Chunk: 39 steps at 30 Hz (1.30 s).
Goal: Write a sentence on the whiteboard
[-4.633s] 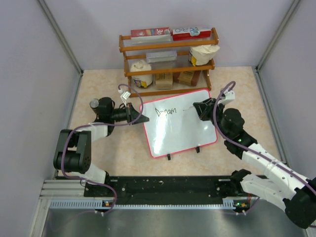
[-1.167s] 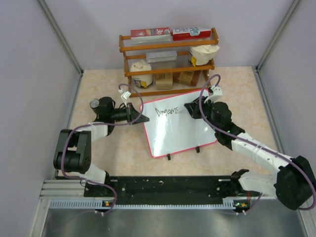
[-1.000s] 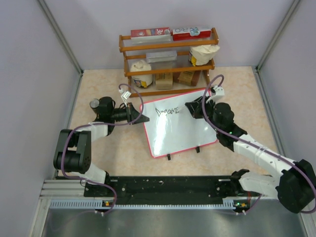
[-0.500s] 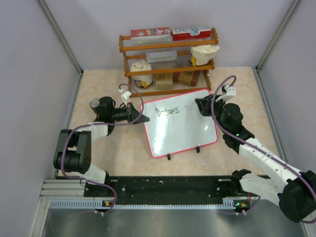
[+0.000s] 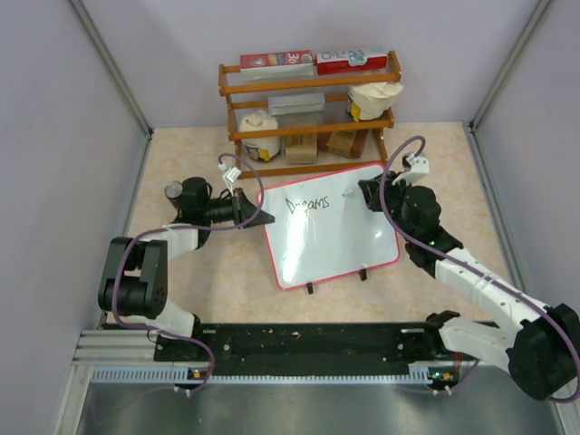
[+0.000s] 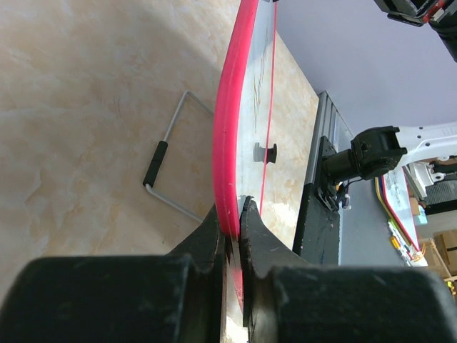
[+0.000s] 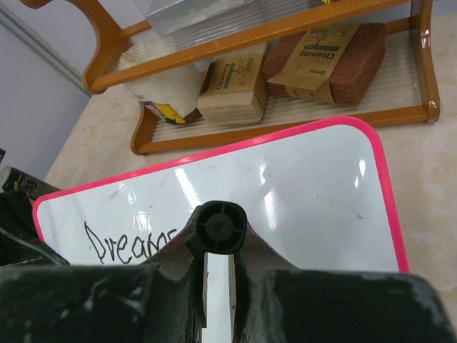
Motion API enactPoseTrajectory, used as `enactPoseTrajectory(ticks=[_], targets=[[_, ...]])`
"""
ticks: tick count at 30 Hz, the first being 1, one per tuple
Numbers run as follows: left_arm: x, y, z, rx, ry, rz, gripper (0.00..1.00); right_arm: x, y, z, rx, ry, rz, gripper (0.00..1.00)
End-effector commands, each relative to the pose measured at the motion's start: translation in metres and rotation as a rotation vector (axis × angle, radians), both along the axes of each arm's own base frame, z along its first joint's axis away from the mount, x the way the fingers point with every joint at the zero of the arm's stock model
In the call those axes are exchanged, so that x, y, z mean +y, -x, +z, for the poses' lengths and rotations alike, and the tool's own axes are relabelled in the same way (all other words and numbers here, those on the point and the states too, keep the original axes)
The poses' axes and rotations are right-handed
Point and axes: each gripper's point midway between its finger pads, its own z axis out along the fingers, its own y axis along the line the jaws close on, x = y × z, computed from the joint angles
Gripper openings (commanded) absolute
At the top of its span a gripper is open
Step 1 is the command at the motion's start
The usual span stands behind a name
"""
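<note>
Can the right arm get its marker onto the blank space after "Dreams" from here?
Probably yes. The right fingers hold the marker just right of "Dreams" over the whiteboard. Nothing lies between, and the left fingers clamp the board's edge.

The red-framed whiteboard (image 5: 335,245) bears black lettering (image 5: 306,206) reading "Dreams" near its far-left corner.

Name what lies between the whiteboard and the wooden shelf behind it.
Only a narrow strip of bare table separates the whiteboard from the shelf; the right wrist view shows it best.
</note>
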Motion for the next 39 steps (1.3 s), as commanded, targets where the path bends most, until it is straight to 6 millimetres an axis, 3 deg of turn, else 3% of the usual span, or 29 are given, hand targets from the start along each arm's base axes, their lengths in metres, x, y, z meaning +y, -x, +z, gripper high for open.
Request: enactPoseTrajectory(ticks=[1, 10, 19, 28, 39], targets=[[-0.003, -0.008, -0.021, -0.155, -0.084, -0.006, 0.00, 0.000, -0.012, 0.036, -0.092, -0.031, -0.021, 0.00], [-0.003, -0.008, -0.022, -0.152, -0.085, -0.006, 0.00, 0.005, -0.006, 0.048, -0.130, -0.042, 0.015, 0.00], [-0.003, -0.007, -0.021, -0.157, -0.086, -0.007, 0.00, 0.019, 0.019, 0.070, -0.270, 0.150, -0.017, 0.00], [-0.003, -0.007, -0.022, -0.154, -0.088, -0.006, 0.00, 0.013, 0.012, 0.059, -0.266, 0.206, -0.070, 0.00], [-0.003, -0.008, -0.022, -0.151, -0.087, -0.007, 0.00, 0.028, 0.006, 0.059, -0.250, 0.187, -0.031, 0.00]])
